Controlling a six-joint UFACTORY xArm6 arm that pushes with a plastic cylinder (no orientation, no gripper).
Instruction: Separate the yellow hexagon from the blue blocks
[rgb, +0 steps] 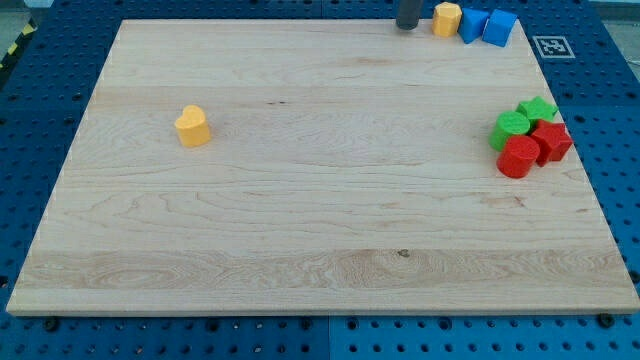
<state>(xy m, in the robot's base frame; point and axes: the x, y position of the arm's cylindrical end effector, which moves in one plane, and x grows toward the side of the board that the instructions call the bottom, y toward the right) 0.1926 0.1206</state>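
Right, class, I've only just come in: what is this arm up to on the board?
My tip sits at the view's top edge, just left of the yellow hexagon, which touches one blue block. They are not yet separated. A yellow heart lies alone at left; green and red blocks cluster at right.

One camera looks down at a slant from the near edge of the wooden board (320, 230) — whole top framed; no second view.

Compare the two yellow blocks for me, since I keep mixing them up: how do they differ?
The yellow hexagon sits at the view's top edge, touching a blue block; the yellow heart-like block stands alone at the view's left. The hexagon has flat sides; the other has a rounded, notched outline. My tip is just left of the hexagon, far from the other. Both share one yellow.
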